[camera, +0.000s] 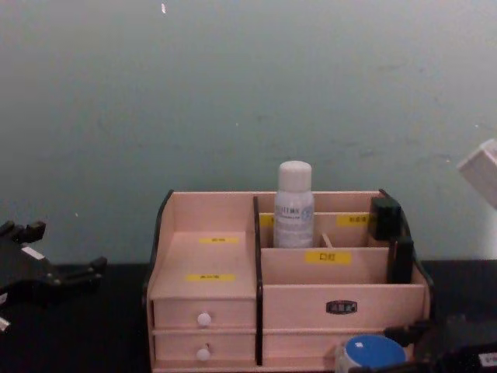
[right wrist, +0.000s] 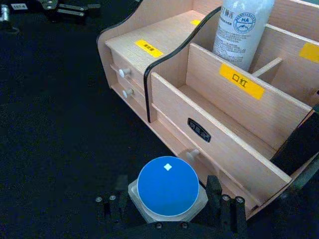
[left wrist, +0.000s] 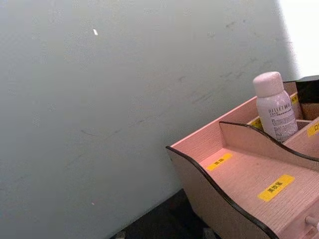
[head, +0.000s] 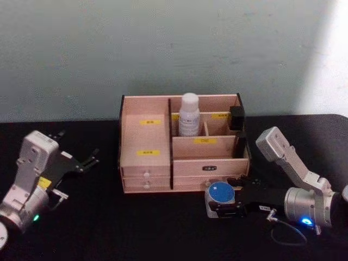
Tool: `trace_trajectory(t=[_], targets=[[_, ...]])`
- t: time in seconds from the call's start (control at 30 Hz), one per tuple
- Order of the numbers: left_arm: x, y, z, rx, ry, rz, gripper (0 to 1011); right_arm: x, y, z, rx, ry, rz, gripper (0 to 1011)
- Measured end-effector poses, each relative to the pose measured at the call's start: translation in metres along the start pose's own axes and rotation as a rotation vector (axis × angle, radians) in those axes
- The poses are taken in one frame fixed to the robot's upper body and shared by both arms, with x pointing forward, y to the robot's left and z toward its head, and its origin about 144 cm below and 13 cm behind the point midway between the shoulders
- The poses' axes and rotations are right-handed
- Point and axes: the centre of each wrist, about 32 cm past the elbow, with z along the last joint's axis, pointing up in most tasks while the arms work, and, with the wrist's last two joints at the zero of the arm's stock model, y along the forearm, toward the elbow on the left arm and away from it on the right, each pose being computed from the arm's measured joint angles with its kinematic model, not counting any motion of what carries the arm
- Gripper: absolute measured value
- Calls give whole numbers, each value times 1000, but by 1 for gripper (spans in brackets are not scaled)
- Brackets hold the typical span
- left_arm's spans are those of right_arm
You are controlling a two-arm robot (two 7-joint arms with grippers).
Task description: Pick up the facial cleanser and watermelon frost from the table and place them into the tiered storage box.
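Since the facial cleanser (head: 189, 115) stood in the tiered storage box (head: 136, 138), the watermelon frost (head: 221, 192) was between the open jaws of the right gripper (head: 223, 203).

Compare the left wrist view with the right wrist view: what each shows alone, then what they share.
Left wrist view, not right: the pale wall. Right wrist view, not left: the blue-lidded jar, the right claw around it, the left claw farther off. Both: the box with the bottle standing in a rear compartment.
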Motion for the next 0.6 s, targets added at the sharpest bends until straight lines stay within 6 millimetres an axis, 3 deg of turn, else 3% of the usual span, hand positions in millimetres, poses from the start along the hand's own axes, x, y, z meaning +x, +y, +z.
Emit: trace_trajectory(t=[0.6], targets=[[0,0,0,0,0,0,1001,1,5,-1,-4,-3,-6,1000]])
